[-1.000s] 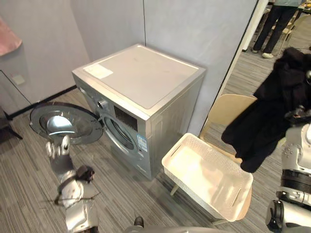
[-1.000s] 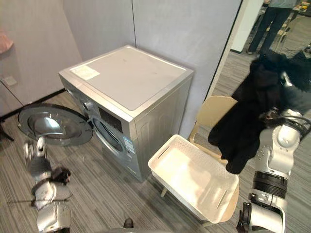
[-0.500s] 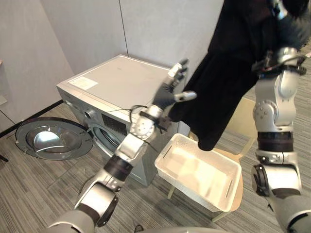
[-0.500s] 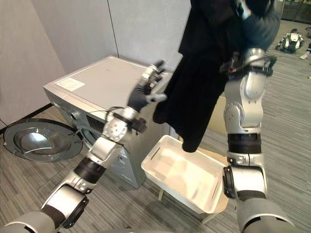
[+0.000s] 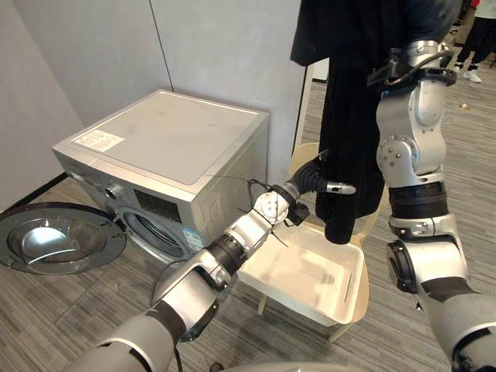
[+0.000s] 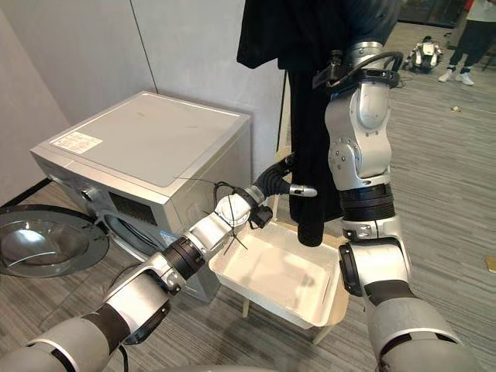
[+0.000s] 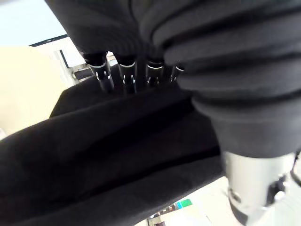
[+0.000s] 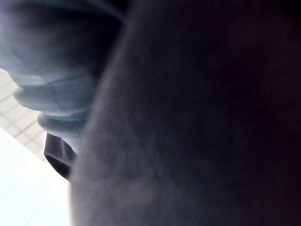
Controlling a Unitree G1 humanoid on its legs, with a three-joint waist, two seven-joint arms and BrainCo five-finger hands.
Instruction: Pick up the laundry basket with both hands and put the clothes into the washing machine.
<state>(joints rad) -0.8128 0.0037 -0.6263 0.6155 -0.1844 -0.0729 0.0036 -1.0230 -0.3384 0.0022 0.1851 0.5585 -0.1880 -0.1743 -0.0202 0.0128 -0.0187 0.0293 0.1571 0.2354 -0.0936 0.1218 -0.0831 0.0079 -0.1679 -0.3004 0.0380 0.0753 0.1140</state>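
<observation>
1. Washing machine (image 5: 178, 155): its door (image 5: 54, 240) is open and nothing is loaded yet.
2. Black garment (image 5: 353, 116): it hangs high beside the machine, hiding the right hand (image 5: 428, 17), whose fingers I cannot tell.
3. Laundry basket (image 5: 294, 301): it sits empty beside the machine.
4. Left hand (image 5: 314, 174): fingers (image 7: 123, 75) lie straight against the garment, thumb apart, clasping nothing.

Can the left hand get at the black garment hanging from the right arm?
Likely yes: left hand touches the black garment above the white plastic basket; nothing between.
</observation>
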